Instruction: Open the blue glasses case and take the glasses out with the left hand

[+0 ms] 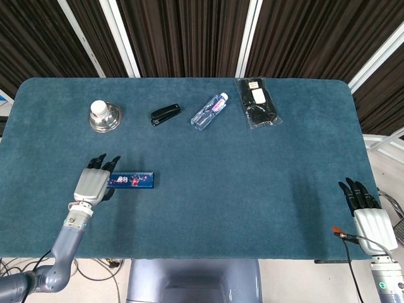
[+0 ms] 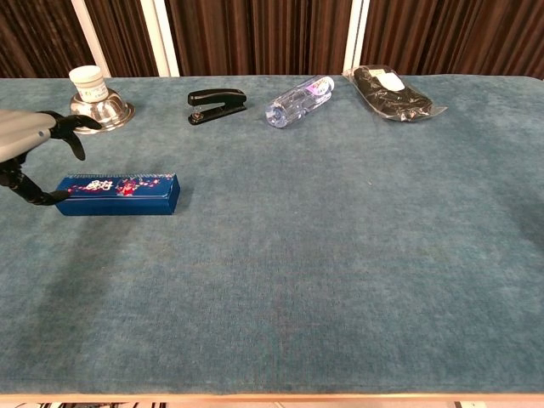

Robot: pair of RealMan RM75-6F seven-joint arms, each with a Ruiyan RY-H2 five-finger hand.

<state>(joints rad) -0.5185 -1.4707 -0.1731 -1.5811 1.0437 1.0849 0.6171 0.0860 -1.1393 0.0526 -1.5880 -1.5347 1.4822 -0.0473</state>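
The blue glasses case lies shut and flat on the teal table, left of centre, its lid printed with small flowers. My left hand hovers over the case's left end with fingers spread and nothing in it; its thumb reaches down beside that end. Whether it touches the case is unclear. My right hand rests open at the table's near right edge, far from the case. The glasses are hidden inside.
Along the far side stand a steel bowl with a white jar, a black stapler, a lying water bottle and a black item in a clear bag. A cable runs by my right hand.
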